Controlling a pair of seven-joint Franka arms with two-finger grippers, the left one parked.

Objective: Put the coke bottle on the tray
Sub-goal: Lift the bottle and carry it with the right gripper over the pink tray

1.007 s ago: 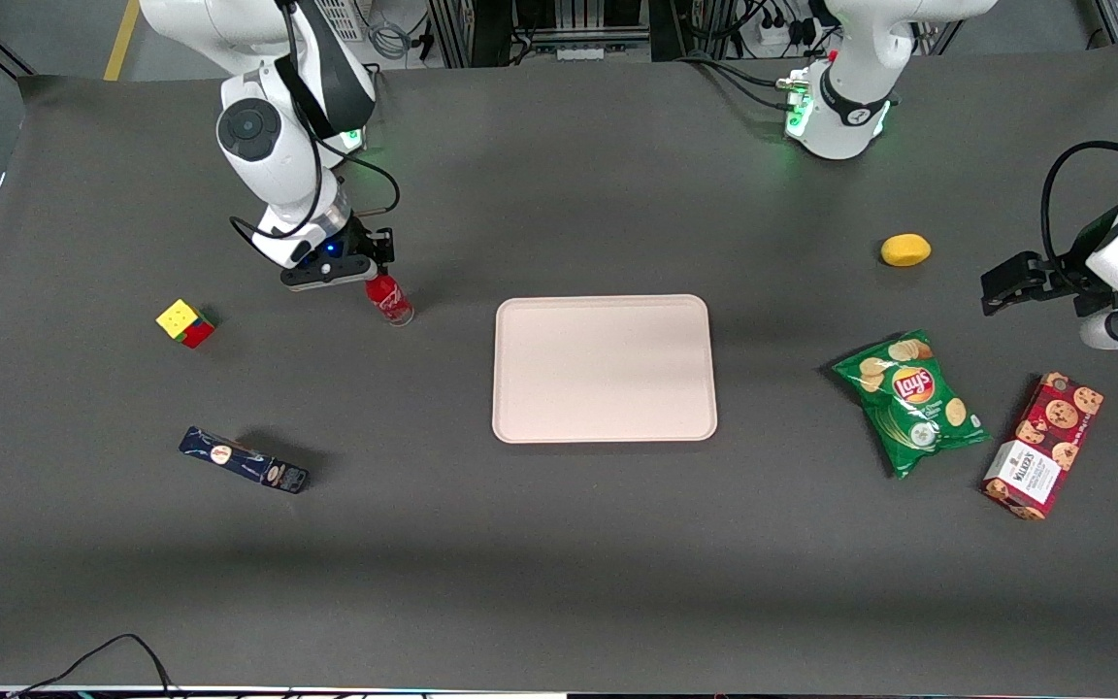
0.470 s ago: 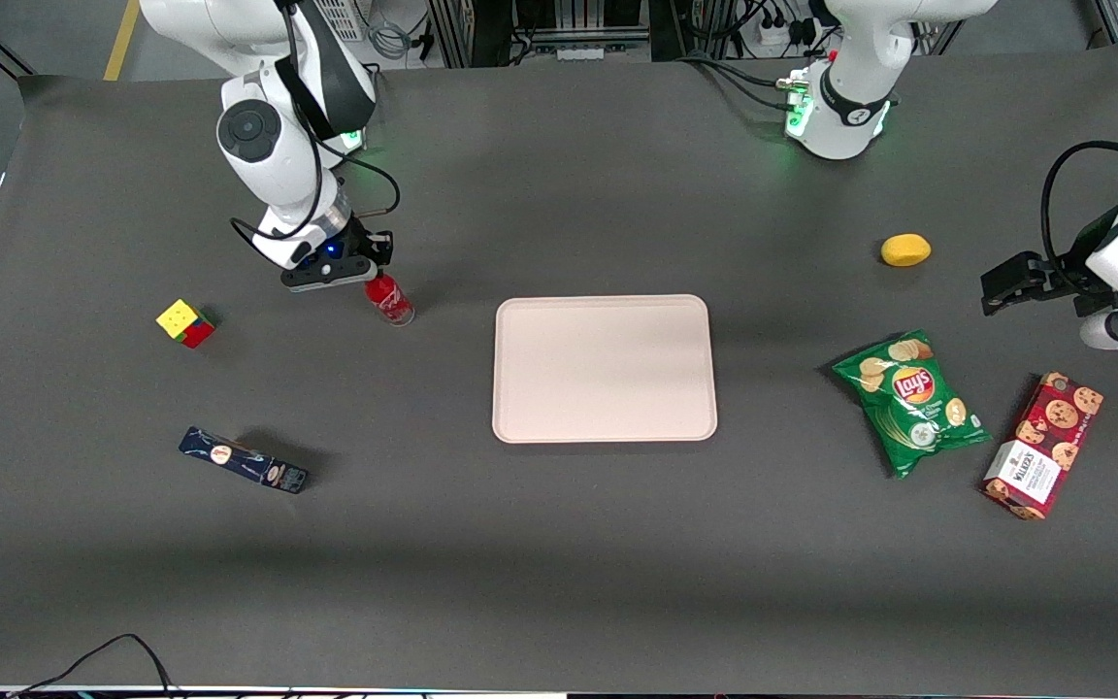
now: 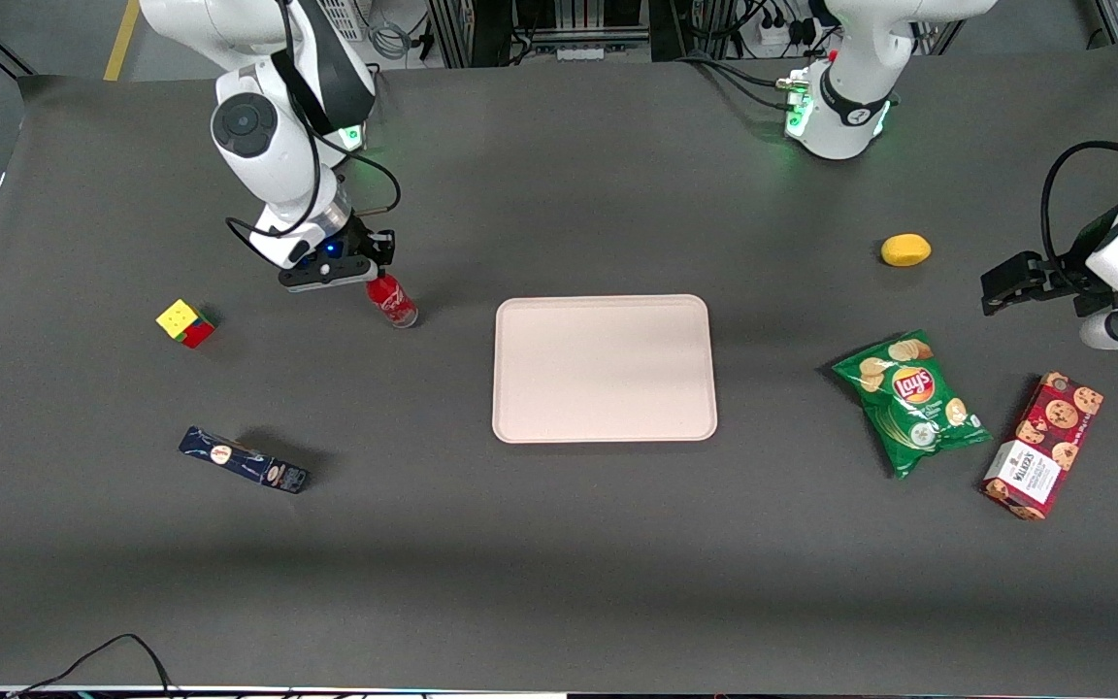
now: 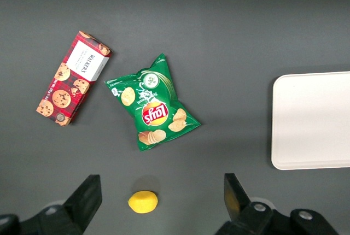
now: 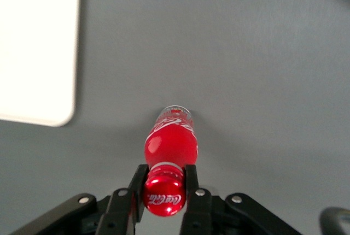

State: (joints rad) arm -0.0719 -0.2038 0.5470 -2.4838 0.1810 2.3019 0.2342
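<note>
The coke bottle [image 3: 392,301], red with a red cap and white script, stands upright toward the working arm's end of the table. My right gripper [image 3: 377,279] is shut on its neck just under the cap. In the right wrist view the two black fingers [image 5: 136,183] press both sides of the cap of the coke bottle [image 5: 170,145], with the gripper [image 5: 164,183] centred on it. I cannot tell whether the clear base touches the table. The pale pinkish-beige tray [image 3: 604,369] lies empty at the table's middle, beside the bottle; it also shows in the right wrist view [image 5: 33,43] and the left wrist view [image 4: 314,120].
A Rubik's cube [image 3: 185,322] and a dark blue oblong box [image 3: 244,460] lie toward the working arm's end. A lemon [image 3: 905,249], a green chips bag [image 3: 911,400] and a red cookie box [image 3: 1043,445] lie toward the parked arm's end.
My right arm has barely moved, and its gripper has just closed on the coke bottle. The bottle has barely moved.
</note>
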